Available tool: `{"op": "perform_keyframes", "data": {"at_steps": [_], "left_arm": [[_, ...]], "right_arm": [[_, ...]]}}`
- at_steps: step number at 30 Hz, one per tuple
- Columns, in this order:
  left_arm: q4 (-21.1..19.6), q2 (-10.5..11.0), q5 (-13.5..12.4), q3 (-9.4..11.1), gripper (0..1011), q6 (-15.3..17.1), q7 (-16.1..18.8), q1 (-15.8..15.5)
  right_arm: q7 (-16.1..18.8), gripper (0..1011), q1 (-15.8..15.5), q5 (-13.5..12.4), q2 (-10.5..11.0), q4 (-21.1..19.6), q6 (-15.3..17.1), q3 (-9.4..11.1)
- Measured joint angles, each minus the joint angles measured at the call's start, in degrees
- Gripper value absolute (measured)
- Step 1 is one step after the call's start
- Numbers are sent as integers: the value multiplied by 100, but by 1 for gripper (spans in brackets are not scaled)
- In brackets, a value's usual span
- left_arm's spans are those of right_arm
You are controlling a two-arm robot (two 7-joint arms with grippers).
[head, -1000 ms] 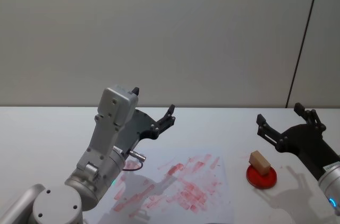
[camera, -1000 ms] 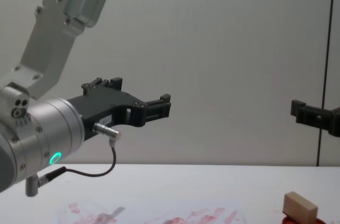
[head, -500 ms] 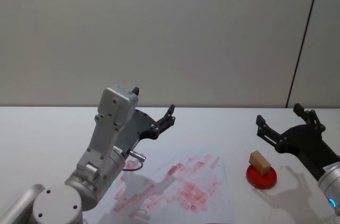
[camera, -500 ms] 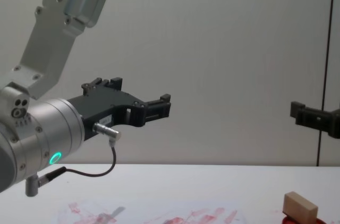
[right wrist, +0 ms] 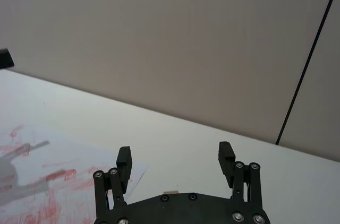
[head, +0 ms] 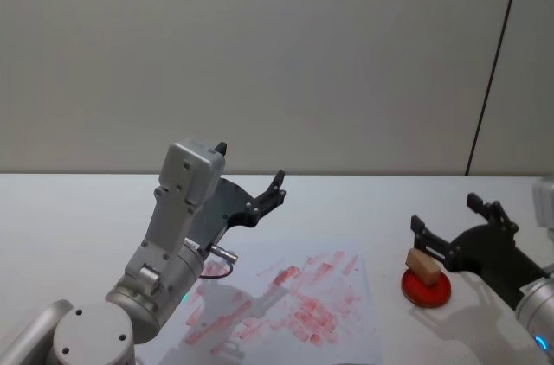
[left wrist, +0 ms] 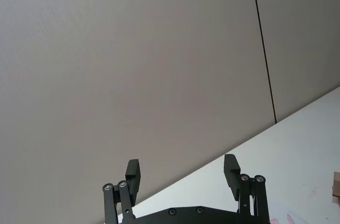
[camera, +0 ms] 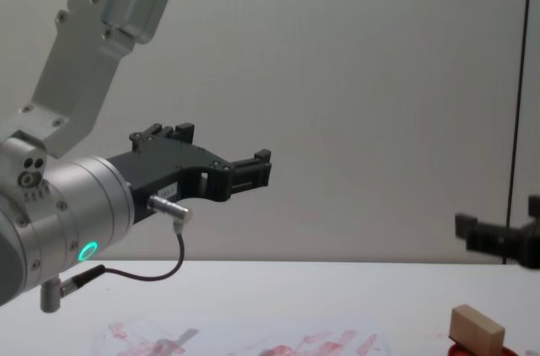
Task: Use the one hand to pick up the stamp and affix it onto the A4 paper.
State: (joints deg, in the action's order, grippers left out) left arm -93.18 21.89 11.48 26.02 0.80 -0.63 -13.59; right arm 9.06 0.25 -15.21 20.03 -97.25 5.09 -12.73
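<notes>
The robot's right hand (head: 444,213) is dropping toward the stamp (head: 422,265). It is sitting lower and closer in than a second ago, when it was hanging higher above the worktop (head: 86,209). Its two fingers are spread wide and carrying nothing. In the chest view the right hand (camera: 499,229) is now hanging well down toward the block (camera: 477,327), though a clear gap is remaining between them. The stamp is resting tilted on the red ink pad (head: 426,289), just off the right edge of the A4 paper (head: 286,304), which is already carrying smeared red prints. The left hand (head: 249,164) is idling raised above the sheet's far left side, fingers likewise apart and empty. The descent suggests the pick-up is only beginning: the fingers are not yet straddling the block, and the pressing onto the sheet is lying ahead.
</notes>
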Motion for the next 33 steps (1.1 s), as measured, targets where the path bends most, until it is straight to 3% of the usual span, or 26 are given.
{"op": "perform_keyframes", "data": {"at_steps": [13, 30, 33], "left_arm": [[0, 0, 0, 0, 1003, 0, 0, 0], [0, 0, 0, 0, 1003, 0, 0, 0], [0, 0, 0, 0, 1003, 0, 0, 0]], "right_arm": [[282, 1001, 78, 217, -17, 412, 267, -63], [383, 1001, 265, 427, -184, 844, 551, -175], [385, 951, 318, 465, -224, 943, 597, -194]]}}
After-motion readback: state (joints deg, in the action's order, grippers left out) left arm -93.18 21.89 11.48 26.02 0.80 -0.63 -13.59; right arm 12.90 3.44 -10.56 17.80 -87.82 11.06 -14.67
